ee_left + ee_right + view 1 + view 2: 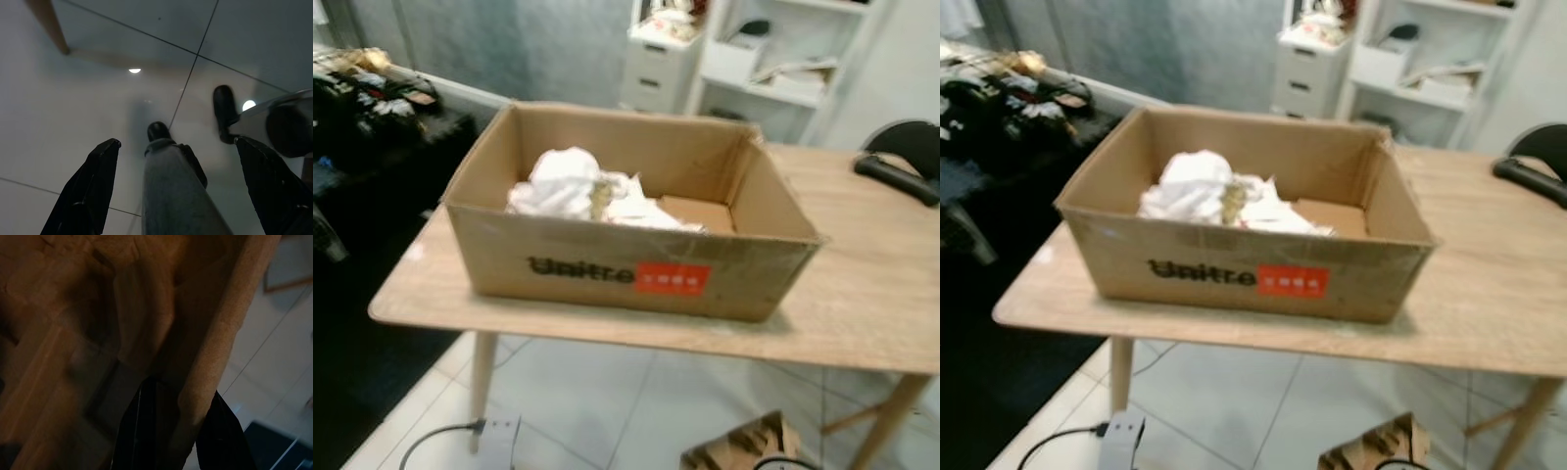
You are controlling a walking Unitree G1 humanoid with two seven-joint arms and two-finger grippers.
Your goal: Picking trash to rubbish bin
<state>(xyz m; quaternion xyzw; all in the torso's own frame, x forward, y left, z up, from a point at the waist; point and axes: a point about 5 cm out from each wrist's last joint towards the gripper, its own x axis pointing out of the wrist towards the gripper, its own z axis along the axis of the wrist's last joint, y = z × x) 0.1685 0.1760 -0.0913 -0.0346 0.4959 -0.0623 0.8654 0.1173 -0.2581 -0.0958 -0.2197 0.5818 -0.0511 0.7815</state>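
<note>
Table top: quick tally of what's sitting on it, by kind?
Cardboard box: 1 (crumpled white trash inside)
Black object near the far right edge: 1
Total: 2 on the wooden table
</note>
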